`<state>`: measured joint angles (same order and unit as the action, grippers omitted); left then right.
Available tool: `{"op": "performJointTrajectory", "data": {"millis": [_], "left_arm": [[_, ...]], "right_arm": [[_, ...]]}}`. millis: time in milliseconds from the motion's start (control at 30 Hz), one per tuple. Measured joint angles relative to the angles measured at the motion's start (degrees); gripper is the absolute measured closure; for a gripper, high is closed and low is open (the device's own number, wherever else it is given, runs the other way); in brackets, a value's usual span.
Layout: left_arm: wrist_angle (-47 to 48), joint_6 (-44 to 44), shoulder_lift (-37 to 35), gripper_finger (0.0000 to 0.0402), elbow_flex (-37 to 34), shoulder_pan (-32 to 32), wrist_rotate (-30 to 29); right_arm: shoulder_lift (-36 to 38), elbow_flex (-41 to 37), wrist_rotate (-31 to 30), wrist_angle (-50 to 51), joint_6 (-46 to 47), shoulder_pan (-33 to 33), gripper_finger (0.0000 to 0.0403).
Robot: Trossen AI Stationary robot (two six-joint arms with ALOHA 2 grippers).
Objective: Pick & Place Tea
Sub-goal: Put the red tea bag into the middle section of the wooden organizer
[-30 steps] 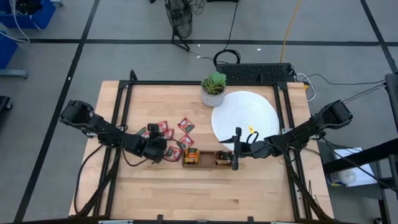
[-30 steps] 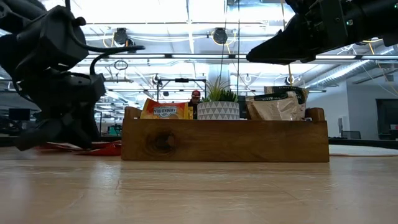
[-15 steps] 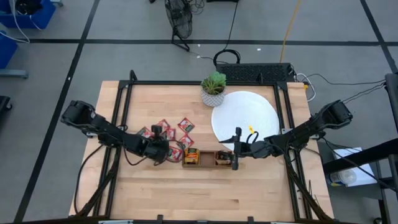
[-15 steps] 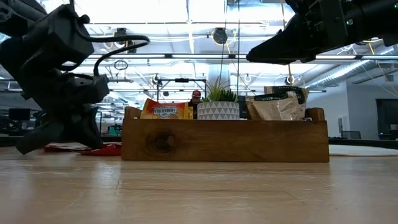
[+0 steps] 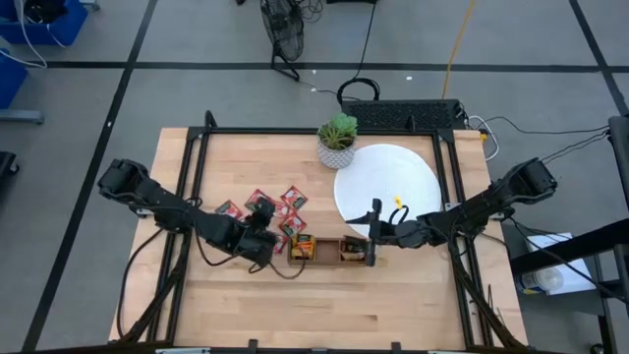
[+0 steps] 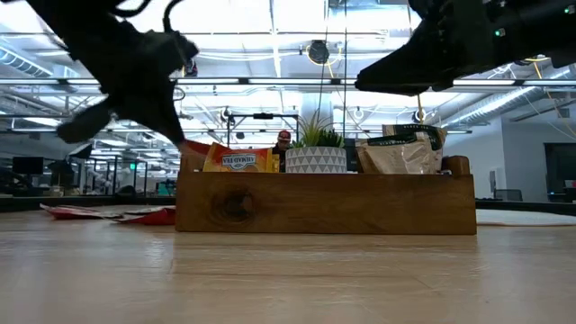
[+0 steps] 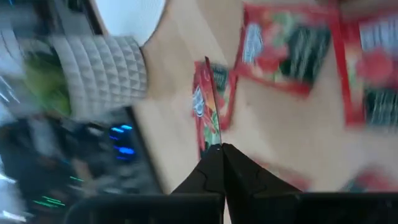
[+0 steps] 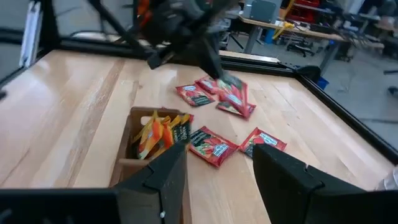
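Left tool (image 5: 263,243) clenched on red sachet (image 7: 210,106), held edge-on; tray (image 5: 329,250) just beside, toward right tool (image 5: 372,236), released.

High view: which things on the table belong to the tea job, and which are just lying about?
Job:
- red tea sachets, loose on the wood
- one red sachet, pinched in the left gripper
- wooden tray, already holding sachets, likely the drop spot
- right gripper, open over the tray

Lying about:
- potted plant
- white disc
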<state>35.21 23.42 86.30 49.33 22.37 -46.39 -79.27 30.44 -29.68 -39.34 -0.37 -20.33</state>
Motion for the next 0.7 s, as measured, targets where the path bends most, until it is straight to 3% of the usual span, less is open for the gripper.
{"op": "performJointTrajectory", "data": {"millis": [167,300,500,700], "left_arm": [[-0.8,22.2,0.0,0.0401,1.9,0.9,-4.4],[-5.5,36.5,0.4,0.0401,2.3,0.1,-12.0],[-14.2,56.9,1.0,0.0401,2.3,0.3,-20.8],[-20.7,65.3,2.0,0.0401,2.3,1.7,-16.8]], "right_arm": [[-0.7,0.0,5.7,-2.3,7.1,4.9,0.0232],[-4.2,0.0,10.3,-7.7,9.7,10.7,0.0232],[-9.5,1.9,38.2,-14.4,16.5,23.6,0.0232],[-13.3,7.4,54.9,-13.9,16.1,31.7,0.0232]]}}
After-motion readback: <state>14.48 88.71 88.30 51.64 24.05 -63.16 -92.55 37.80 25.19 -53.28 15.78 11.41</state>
